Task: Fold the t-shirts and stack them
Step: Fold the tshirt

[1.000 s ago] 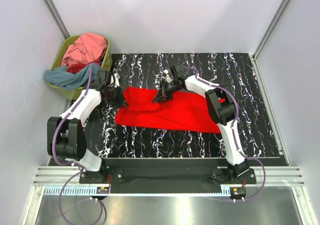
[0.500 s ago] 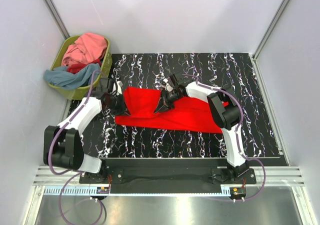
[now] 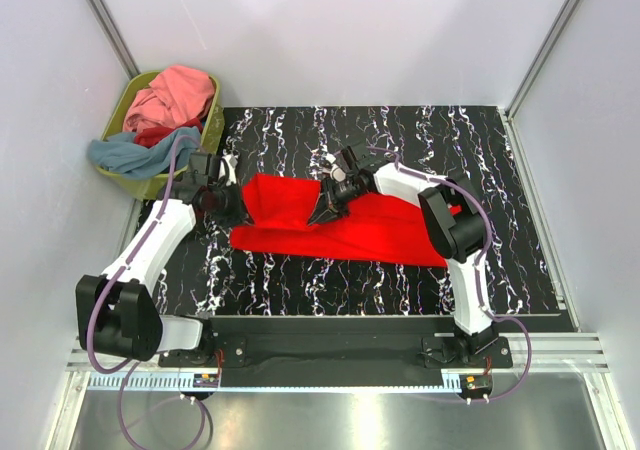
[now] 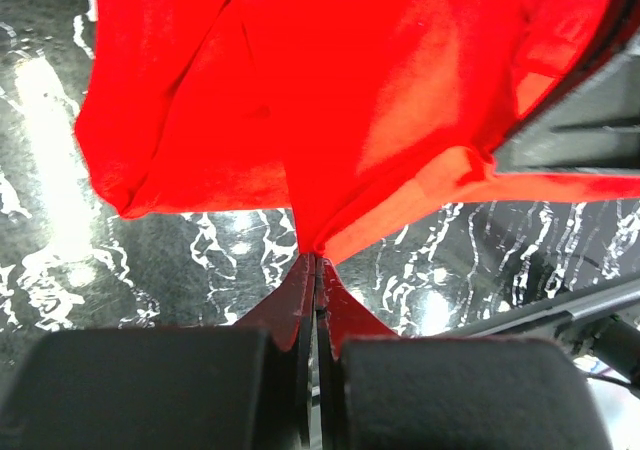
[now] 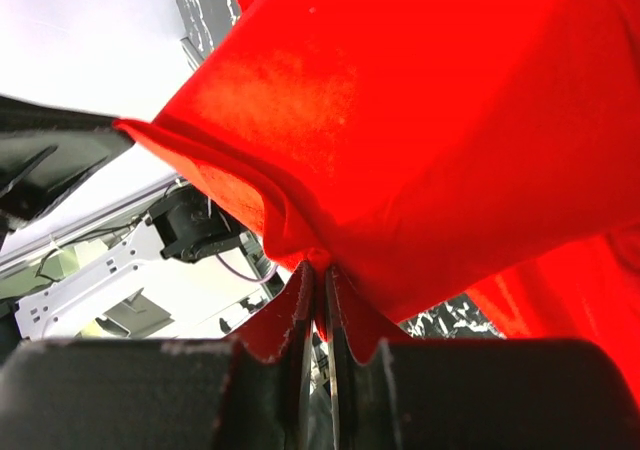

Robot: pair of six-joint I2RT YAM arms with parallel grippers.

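Left wrist view shows the left gripper [image 4: 316, 262] with its two fingers pressed flat together, a bunched edge of the bright red t-shirt [image 4: 400, 90] nipped at their tips; the cloth fans out from that pinch in creases over the glossy black, white-veined table [image 4: 60, 220]. On the right wrist camera the right gripper [image 5: 322, 266] has its fingers drawn almost together, only a thin slit between them, and a gathered fold of the same shirt caught at the tips. From the top external camera, the left gripper holds the shirt at its left end, while the right gripper holds a lifted fold nearer its middle. The shirt lies crumpled across the middle of the table, stretched left to right, its right end passing under the right arm. Just off the table's far left corner stands an olive-green basket [image 3: 213, 120], with a pink shirt [image 3: 180, 90] heaped on top, a grey-blue shirt [image 3: 125, 152] draped over its near rim, and a strip of dark red shirt [image 3: 150, 135] between them.
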